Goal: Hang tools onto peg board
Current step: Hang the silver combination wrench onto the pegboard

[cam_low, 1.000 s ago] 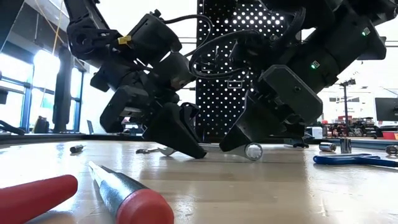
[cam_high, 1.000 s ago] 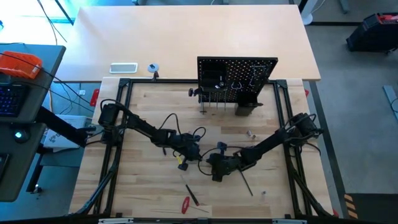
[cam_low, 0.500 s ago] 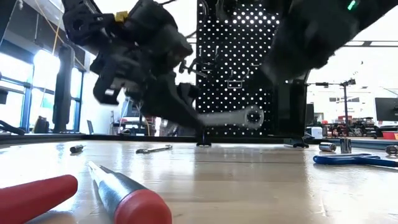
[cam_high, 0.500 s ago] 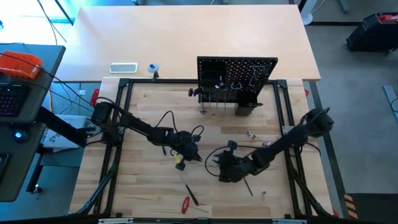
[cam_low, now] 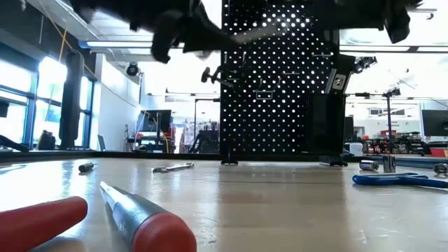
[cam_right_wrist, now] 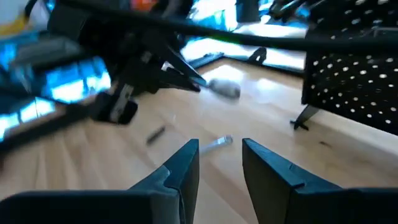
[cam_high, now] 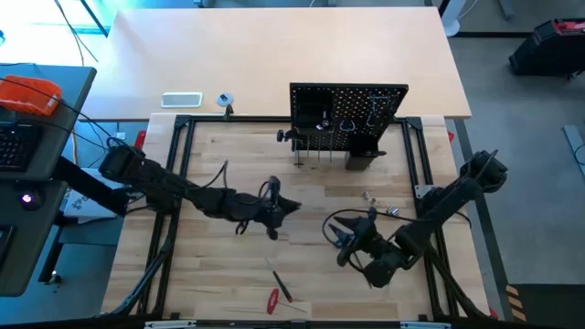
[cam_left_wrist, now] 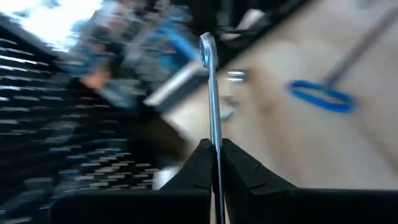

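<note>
The silver wrench [cam_left_wrist: 212, 93] is up in the air over the middle of the table, with my left gripper [cam_high: 279, 208] shut on it. It also shows in the right wrist view, sticking out of the left gripper [cam_right_wrist: 186, 78]. My right gripper [cam_right_wrist: 219, 148] hangs open and holds nothing, to the right of the left one and nearer the front edge [cam_high: 345, 239]. The black peg board [cam_high: 347, 114] stands upright at the table's far edge. A dark-handled screwdriver with a red end and a red-handled hex key lie near the front edge, and a blue-handled hex key [cam_low: 392, 179] lies toward the right. My left gripper pinches the wrench's shaft [cam_left_wrist: 214, 152] between its two fingers. The fingers point about level toward the table's right and lie along the wrench. The wrench sticks out forward past the fingertips, its ring end [cam_left_wrist: 207, 43] free, and it is lifted clear of the table.
Small metal bits [cam_high: 368, 196] lie on the wood between the right arm and the peg board. A thin tool [cam_low: 171, 167] lies on the table in front of the board. Hooks and a small bin [cam_high: 361, 155] show on the board.
Both grippers have risen from the table. My left gripper has lifted the wrench clear and rolled its wrist. My right gripper has let go of the wrench's ring end and drawn back toward the table's right edge.
</note>
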### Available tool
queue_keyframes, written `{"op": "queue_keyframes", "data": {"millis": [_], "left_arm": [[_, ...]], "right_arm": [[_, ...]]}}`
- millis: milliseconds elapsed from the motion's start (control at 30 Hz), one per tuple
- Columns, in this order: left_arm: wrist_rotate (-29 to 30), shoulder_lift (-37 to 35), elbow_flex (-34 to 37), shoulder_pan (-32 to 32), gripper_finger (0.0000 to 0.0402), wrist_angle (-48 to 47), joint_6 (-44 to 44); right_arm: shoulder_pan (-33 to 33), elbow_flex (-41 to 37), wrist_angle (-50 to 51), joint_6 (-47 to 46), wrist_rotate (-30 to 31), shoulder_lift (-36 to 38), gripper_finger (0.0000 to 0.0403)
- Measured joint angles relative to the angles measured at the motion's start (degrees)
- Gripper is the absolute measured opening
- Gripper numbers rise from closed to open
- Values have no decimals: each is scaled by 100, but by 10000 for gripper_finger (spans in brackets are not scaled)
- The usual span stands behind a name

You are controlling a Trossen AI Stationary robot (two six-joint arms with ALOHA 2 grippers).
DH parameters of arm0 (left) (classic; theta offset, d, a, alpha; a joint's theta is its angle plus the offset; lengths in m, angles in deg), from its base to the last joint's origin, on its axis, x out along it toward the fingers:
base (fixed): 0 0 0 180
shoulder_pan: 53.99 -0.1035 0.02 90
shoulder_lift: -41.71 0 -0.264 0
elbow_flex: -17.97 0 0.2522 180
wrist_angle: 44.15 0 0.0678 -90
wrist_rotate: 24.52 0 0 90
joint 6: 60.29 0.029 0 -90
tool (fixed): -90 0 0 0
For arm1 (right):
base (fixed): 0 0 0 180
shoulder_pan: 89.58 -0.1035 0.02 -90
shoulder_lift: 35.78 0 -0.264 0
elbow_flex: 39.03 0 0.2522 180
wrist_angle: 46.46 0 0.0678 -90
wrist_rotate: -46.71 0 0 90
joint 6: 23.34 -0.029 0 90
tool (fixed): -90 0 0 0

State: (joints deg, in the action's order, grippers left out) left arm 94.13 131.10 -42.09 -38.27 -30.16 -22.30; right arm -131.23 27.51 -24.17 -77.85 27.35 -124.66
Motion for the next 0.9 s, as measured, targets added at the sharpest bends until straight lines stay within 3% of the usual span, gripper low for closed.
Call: {"op": "queue_keyframes", "data": {"millis": [133, 300, 533, 900], "left_arm": [[833, -14, -2, 153, 4, 685, 694], [1405, 9, -4, 197, 4, 1240, 1366], [1627, 13, -4, 193, 4, 1616, 2160], [2025, 13, -4, 195, 4, 2100, 3749]], "right_arm": [[88, 0, -701, 90, 489, -126, 117], [463, 2, -2216, 1214, 516, -275, 117], [1073, 4, -4231, 2569, -43, -451, 117], [1673, 7, -5287, 2822, -278, -451, 117]]}}
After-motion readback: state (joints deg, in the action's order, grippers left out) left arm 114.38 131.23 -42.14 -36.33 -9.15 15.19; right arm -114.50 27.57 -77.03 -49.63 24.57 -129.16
